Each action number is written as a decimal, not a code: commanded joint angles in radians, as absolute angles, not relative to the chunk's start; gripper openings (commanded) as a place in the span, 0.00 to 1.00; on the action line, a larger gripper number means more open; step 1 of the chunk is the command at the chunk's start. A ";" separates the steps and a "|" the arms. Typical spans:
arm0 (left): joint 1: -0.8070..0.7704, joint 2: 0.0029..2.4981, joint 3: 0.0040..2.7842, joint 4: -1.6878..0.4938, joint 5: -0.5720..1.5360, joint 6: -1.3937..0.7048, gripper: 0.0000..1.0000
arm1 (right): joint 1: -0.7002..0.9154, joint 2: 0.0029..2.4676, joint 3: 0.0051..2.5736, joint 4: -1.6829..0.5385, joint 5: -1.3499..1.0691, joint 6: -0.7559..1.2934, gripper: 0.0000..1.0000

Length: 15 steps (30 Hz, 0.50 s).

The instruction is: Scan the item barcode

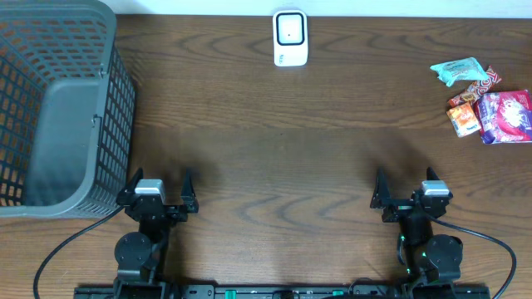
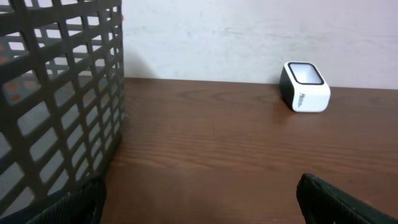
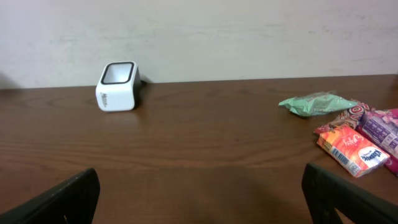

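A white barcode scanner (image 1: 290, 37) with a dark window stands at the table's far edge, also seen in the left wrist view (image 2: 304, 86) and the right wrist view (image 3: 117, 85). Several snack packets lie at the far right: a green one (image 1: 456, 71), an orange one (image 1: 465, 118) and a purple one (image 1: 507, 116); the right wrist view shows the green (image 3: 316, 103) and orange (image 3: 349, 149) packets. My left gripper (image 1: 159, 184) and right gripper (image 1: 409, 186) hover above the table near the front edge, both open and empty, far from the packets and scanner.
A large grey plastic basket (image 1: 58, 108) fills the left side of the table, close to my left gripper, and its mesh wall (image 2: 56, 93) takes up the left of the left wrist view. A pale wall runs behind the table.
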<state>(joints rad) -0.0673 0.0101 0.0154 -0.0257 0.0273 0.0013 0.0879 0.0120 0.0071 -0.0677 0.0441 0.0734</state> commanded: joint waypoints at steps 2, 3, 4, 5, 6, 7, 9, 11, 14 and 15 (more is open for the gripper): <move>-0.023 0.001 0.004 -0.074 0.010 0.014 0.98 | 0.086 0.006 0.006 -0.072 0.044 0.062 0.99; -0.012 0.001 0.004 -0.074 0.010 0.003 0.98 | 0.086 0.006 0.006 -0.072 0.043 0.062 0.99; -0.001 0.001 0.004 -0.074 0.011 -0.006 0.98 | 0.086 0.006 0.006 -0.072 0.043 0.062 0.99; 0.004 0.001 0.004 -0.075 0.011 -0.011 0.98 | 0.086 0.006 0.006 -0.072 0.044 0.062 0.99; 0.006 0.001 0.004 -0.075 0.011 -0.012 0.98 | 0.086 0.006 0.006 -0.072 0.044 0.062 0.99; 0.006 0.001 0.004 -0.075 0.011 -0.012 0.98 | 0.086 0.006 0.006 -0.072 0.043 0.062 0.99; 0.005 0.001 0.004 -0.075 0.014 -0.012 0.98 | 0.086 0.006 0.006 -0.072 0.043 0.062 0.99; 0.005 0.001 0.004 -0.075 0.015 -0.013 0.98 | 0.086 0.006 0.006 -0.072 0.044 0.062 0.99; 0.005 0.001 0.004 -0.075 0.015 -0.017 0.98 | 0.086 0.006 0.006 -0.072 0.043 0.062 0.99; 0.005 0.001 0.004 -0.075 0.015 -0.020 0.98 | 0.086 0.006 0.006 -0.072 0.043 0.062 0.99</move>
